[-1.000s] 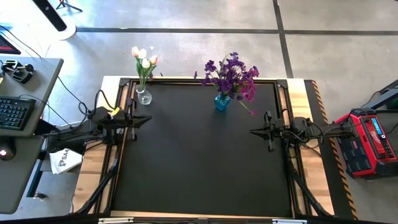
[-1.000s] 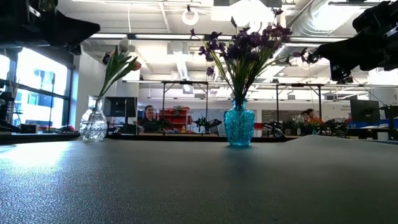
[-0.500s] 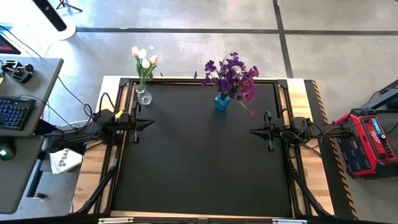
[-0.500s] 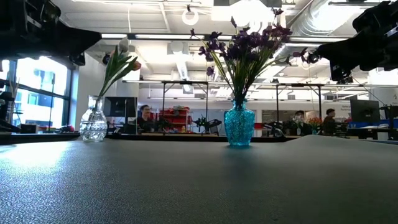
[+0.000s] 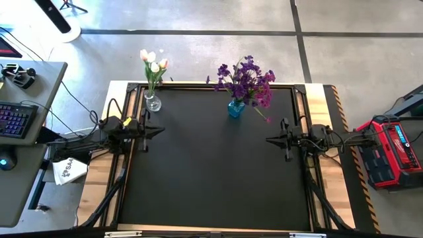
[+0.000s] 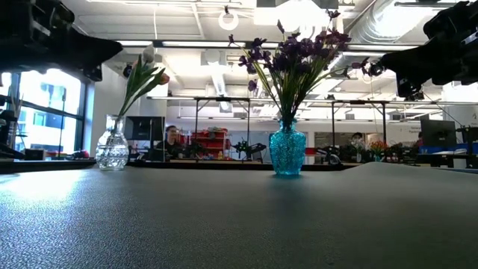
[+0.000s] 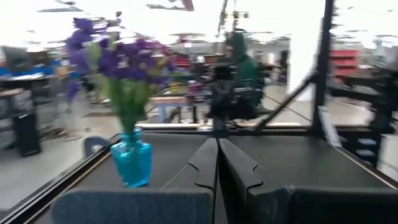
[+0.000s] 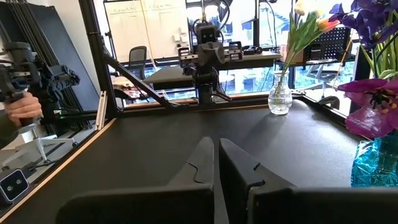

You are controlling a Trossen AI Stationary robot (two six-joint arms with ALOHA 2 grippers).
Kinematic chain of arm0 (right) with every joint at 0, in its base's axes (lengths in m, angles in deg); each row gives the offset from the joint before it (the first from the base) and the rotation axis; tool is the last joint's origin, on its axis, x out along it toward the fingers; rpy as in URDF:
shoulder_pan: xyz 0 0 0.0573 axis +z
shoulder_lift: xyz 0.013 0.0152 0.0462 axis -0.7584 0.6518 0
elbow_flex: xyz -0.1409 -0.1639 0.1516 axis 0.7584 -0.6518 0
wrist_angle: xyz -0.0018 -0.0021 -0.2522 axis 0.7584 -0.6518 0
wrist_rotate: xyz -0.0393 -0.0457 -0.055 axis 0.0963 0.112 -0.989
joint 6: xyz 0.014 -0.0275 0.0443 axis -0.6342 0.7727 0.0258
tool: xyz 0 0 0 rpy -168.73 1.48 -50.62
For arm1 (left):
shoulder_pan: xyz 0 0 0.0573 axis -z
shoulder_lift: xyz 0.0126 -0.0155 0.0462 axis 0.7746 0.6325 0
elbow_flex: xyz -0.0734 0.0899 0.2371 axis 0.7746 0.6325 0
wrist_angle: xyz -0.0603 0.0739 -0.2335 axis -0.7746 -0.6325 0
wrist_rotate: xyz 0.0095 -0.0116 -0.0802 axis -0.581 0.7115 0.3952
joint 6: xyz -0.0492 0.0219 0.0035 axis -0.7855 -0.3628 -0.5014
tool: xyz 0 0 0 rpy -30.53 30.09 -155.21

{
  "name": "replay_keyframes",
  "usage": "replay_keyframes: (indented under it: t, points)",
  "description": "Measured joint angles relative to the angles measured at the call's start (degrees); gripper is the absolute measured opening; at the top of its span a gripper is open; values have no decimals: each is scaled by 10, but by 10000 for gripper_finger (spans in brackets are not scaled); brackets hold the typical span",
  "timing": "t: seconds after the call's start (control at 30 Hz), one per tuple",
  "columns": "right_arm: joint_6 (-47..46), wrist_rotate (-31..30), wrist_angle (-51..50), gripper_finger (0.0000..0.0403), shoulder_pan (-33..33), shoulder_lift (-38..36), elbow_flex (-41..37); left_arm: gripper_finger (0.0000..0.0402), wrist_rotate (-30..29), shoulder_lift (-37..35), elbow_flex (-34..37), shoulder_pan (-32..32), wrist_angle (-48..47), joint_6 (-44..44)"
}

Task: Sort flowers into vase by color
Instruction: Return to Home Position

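White and pink tulips point(image 5: 153, 64) stand with their stems in a clear glass vase point(image 5: 153, 102) at the table's far left corner; the low view shows the vase point(image 6: 112, 149) too. Purple flowers point(image 5: 246, 79) stand in a blue glass vase point(image 5: 236, 108) at the far edge, middle, and the blue vase point(image 6: 287, 149) shows in the low view. My left gripper point(image 5: 158, 129) hovers shut over the left edge. My right gripper point(image 5: 268, 139) hovers shut over the right side. Neither is near a flower.
The black mat point(image 5: 211, 172) spreads between the two arms. A desk with a keyboard point(image 5: 16, 119) stands left of the table, a red case point(image 5: 390, 152) to its right. A person's hand point(image 8: 22, 106) shows beyond the table in the right wrist view.
My left gripper has drawn slightly toward the table's near edge and stayed shut. The right arm and both vases have kept still.
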Motion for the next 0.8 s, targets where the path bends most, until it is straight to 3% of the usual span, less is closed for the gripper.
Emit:
replay_keyframes:
  t: [0.37,0.8]
  points:
    - [0,0,0,0,0,0,0,0,-118,0,0,52,-1,-38]
    - [0,0,0,0,0,0,0,0,-125,1,-1,71,-65,-59]
